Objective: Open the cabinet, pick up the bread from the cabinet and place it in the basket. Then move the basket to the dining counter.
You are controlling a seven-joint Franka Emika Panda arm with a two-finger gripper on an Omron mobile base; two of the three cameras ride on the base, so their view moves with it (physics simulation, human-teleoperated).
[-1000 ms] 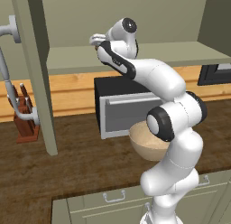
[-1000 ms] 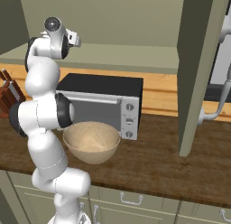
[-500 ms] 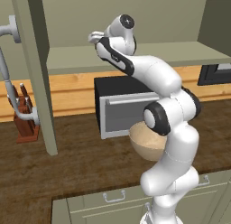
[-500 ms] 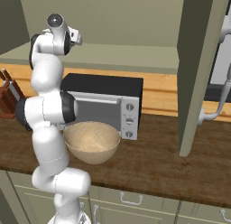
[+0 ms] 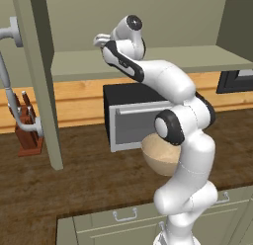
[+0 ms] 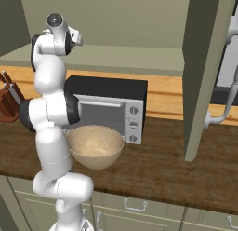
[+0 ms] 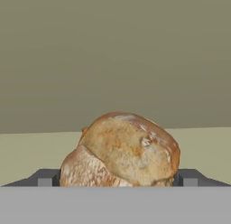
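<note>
The bread (image 7: 124, 151), a crusty tan-brown lump, lies on the plain green shelf (image 7: 203, 148) of the cabinet (image 5: 173, 59). My gripper (image 7: 116, 180) is open, with one dark fingertip on each side of the bread's base and close against it. In the base views the gripper (image 5: 101, 40) (image 6: 79, 37) reaches in over the shelf (image 6: 130, 55), between the open doors (image 5: 37, 66) (image 6: 204, 71). The speckled beige basket (image 5: 163, 157) (image 6: 95, 144) stands on the worktop below, in front of the microwave, partly hidden behind my arm. The dining counter is out of view.
A black and silver microwave (image 5: 133, 115) (image 6: 111, 104) stands under the shelf, behind the basket. A knife block (image 5: 27, 133) (image 6: 7, 97) stands at the left of the wood worktop (image 6: 158, 165). Green drawers with small pulls (image 5: 126, 215) run below.
The hand has edged slightly up and further in over the shelf. The basket and the doors have not moved.
</note>
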